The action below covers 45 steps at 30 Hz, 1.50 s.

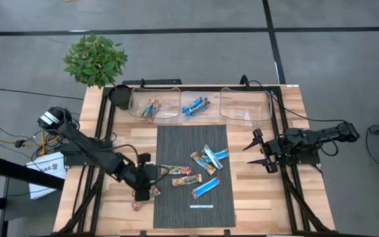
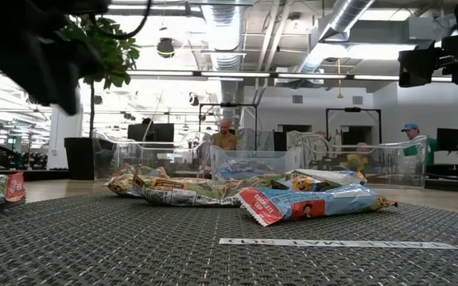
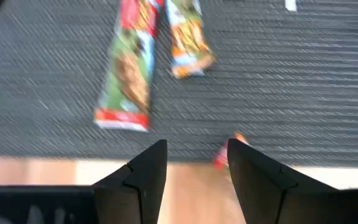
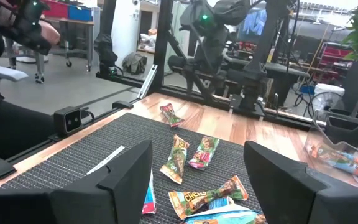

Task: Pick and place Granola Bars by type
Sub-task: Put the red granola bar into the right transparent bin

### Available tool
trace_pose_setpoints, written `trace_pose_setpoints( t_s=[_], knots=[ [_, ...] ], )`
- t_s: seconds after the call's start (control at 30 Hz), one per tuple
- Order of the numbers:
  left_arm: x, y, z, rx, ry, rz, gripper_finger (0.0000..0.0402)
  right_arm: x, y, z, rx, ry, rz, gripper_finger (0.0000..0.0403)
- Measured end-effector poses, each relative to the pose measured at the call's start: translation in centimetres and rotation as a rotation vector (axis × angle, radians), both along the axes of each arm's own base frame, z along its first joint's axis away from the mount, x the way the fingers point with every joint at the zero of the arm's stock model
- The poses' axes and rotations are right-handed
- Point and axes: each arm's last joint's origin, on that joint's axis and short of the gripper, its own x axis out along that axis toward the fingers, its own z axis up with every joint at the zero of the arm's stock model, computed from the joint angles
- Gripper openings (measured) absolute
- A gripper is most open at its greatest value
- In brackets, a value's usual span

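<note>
Left gripper (image 1: 145, 191) – fingers parted, grasping nothing, above mat's (image 1: 193, 217) left edge, granola bars (image 1: 196, 172) mid-mat, right gripper (image 1: 258, 153) released – off mat

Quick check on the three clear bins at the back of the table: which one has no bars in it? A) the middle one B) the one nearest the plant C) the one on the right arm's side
C: in the high view the right-side bin shows only bare wood through it, while the plant-side bin and the middle bin each hold bars.

Grey concrete floor (image 1: 196, 16) surrounds my wooden table (image 1: 255, 197); potted plant (image 1: 95, 59) off its far-left corner, exposed ducts (image 2: 221, 32) overhead.
</note>
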Motion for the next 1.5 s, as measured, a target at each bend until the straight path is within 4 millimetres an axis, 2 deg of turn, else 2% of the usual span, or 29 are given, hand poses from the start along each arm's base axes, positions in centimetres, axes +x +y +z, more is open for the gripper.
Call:
trace_pose_setpoints(
  t_s=[0.27,0.4,0.57,0.9,1.5],
  knots=[
    [-1.5,-1.8,-0.3,-0.231,0.131,0.163,0.0162,0.0,0.0,0.0,0.0,0.0,0.0,0.0249],
    [-1.5,-2.6,-1.2,-0.333,0.226,0.255,0.0162,0.0,0.0,0.0,0.0,-0.001,0.0,0.0249],
    [-1.0,-3.7,-2.3,-0.414,0.288,0.273,0.0162,0.0,0.0,0.0,0.0,0.0,0.0,0.0249],
    [-0.4,-4.1,-4.6,-0.357,0.324,0.323,0.0162,0.0,0.0,0.0,0.0,-0.001,0.0,0.0249],
    [0.1,-4.2,-6.4,-0.278,0.334,0.343,0.0162,0.0,0.0,0.0,0.0,0.001,0.0,0.0249]
  ],
)
